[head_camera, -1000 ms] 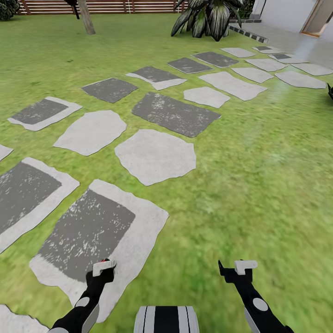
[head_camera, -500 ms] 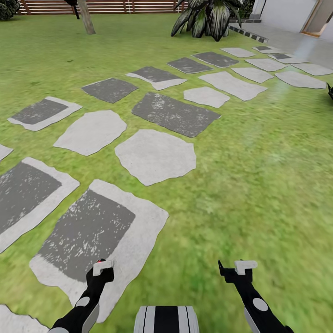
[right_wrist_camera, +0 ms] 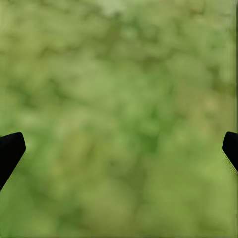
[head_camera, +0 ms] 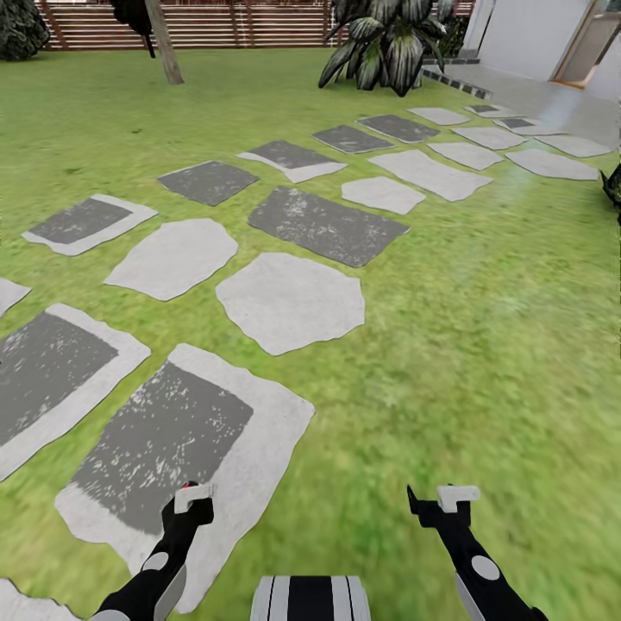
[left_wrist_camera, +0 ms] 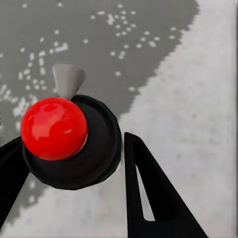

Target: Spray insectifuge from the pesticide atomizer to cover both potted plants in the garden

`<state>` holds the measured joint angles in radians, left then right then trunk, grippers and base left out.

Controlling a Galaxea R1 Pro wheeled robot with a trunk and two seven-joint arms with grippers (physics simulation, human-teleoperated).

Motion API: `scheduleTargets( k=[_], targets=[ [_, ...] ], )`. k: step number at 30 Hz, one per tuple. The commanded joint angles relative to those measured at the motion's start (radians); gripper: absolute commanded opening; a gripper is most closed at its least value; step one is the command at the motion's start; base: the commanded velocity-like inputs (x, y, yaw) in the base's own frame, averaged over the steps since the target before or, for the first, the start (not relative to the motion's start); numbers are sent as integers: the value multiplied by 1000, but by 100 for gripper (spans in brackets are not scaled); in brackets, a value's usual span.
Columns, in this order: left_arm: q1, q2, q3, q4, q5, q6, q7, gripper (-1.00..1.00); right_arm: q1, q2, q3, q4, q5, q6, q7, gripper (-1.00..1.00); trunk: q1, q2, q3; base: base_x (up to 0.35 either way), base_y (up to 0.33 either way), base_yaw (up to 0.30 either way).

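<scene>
green lawn (head_camera: 483, 345) of the garden crossed by grey stepping stones (head_camera: 290, 302); brown slatted fence (head_camera: 241, 26) and striped leafy clump (head_camera: 388, 47) far ahead. left gripper (head_camera: 191, 504) low over a mottled slab (head_camera: 164, 440), grip state cannot tell. right gripper (head_camera: 444, 504) over grass, fingers spread wide, holding nothing.

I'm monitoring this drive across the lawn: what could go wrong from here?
Rolling over the stepping stones ahead might jolt the red-knobbed black object between the left gripper's jaws and loosen it. The large striped-leaf plant by the fence could be mistaken for a spray target.
</scene>
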<state>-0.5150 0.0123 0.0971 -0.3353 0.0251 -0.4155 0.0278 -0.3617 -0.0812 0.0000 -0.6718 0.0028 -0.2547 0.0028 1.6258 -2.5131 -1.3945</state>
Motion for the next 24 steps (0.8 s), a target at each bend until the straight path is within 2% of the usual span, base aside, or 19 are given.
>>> scheduleTargets(
  k=[1,11,14,15,16,17,18,20,24],
  targets=[
    [0,0,0,1,3,-3,1,-100,0,0,0,1,0,-3,0,100,-1,0,3,0,0,0],
    [0,4,3,2,9,0,2,-100,1,5,2,17,0,-4,-4,100,-5,2,42,0,0,0],
    [19,12,1,-24,19,7,2,-100,1,6,-3,13,-1,-6,-34,100,-6,3,54,0,0,0],
    [29,13,1,-25,19,7,2,-100,1,4,-3,10,-1,-6,-46,100,-7,3,58,0,0,0],
    [92,15,2,-28,21,4,2,-100,7,-1,-3,12,0,-7,-116,100,-7,4,62,0,0,-91],
    [107,14,1,-28,21,3,3,-100,18,-1,-3,17,0,-9,-132,100,-8,4,67,0,0,-102],
    [170,10,1,-28,23,0,0,-100,98,-1,-3,56,-1,-53,-160,100,-8,4,73,0,0,-113],
    [201,4,0,-27,23,-1,0,-100,127,0,-2,85,1,-129,-161,100,-9,5,83,0,0,-114],
    [217,2,0,-28,23,-1,2,-100,143,0,0,147,2,-166,-160,100,-11,5,105,0,0,-112]
  ],
)
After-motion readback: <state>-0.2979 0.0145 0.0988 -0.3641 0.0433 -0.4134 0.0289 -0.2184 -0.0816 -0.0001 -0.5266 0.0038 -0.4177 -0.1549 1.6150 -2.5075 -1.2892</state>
